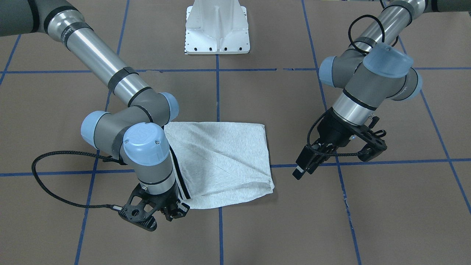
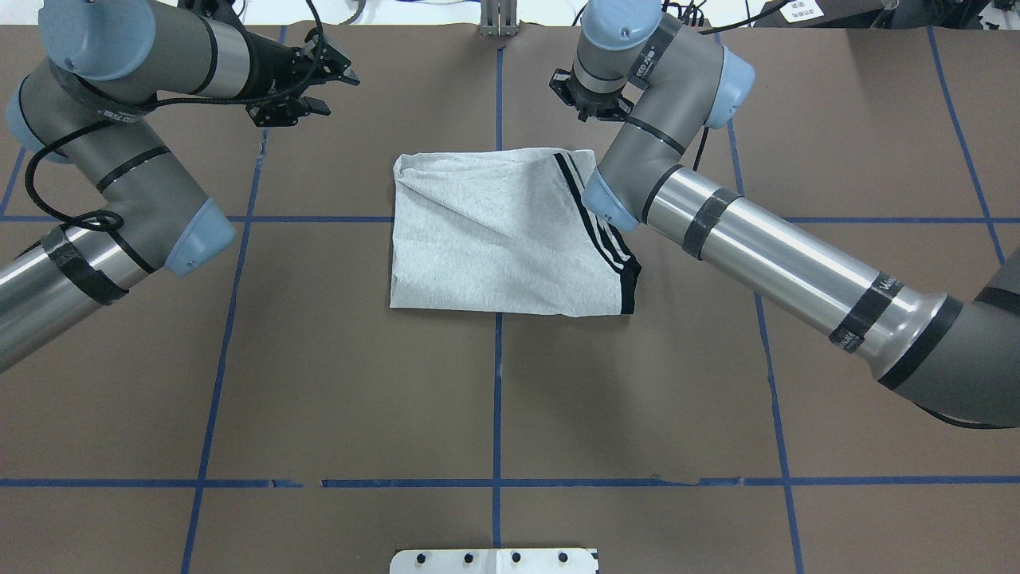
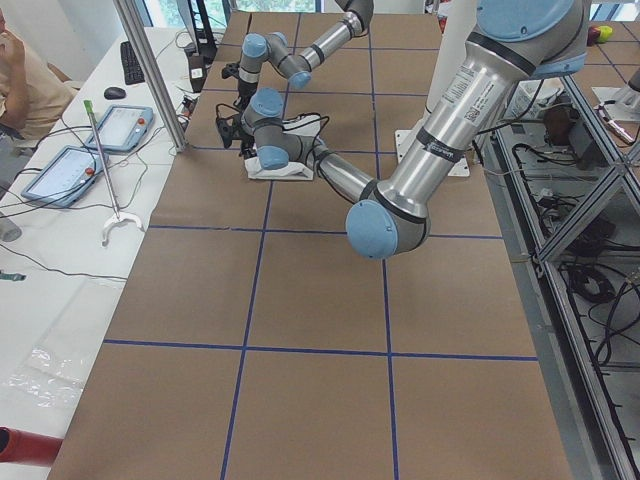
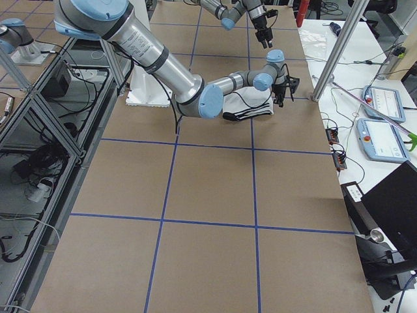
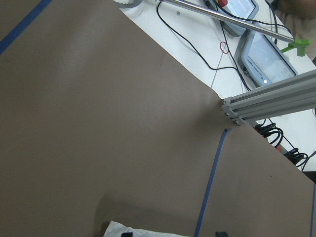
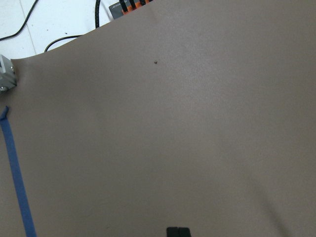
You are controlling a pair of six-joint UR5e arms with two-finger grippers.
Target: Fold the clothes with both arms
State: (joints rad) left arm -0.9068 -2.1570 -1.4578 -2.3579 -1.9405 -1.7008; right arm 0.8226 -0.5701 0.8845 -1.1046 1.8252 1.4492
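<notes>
The soft, limp T-shirt (image 2: 494,239) is best pinched at its striped edge (image 2: 598,231), right of centre; left gripper (image 2: 339,92) released, right gripper (image 1: 174,213) clenched empty.

The table (image 2: 319,383) had a brown top crossed by blue tape lines (image 2: 498,399). A folded grey T-shirt (image 2: 494,239) lay flat near its middle, and a white pedestal (image 2: 494,562) stood at the robot's edge.

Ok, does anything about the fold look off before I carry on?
The T-shirt lies folded but askew: a diagonal crease runs across it, and its black-striped edge flares out on the robot's right side, so the outline is lopsided. Nothing spilled or damaged.
</notes>
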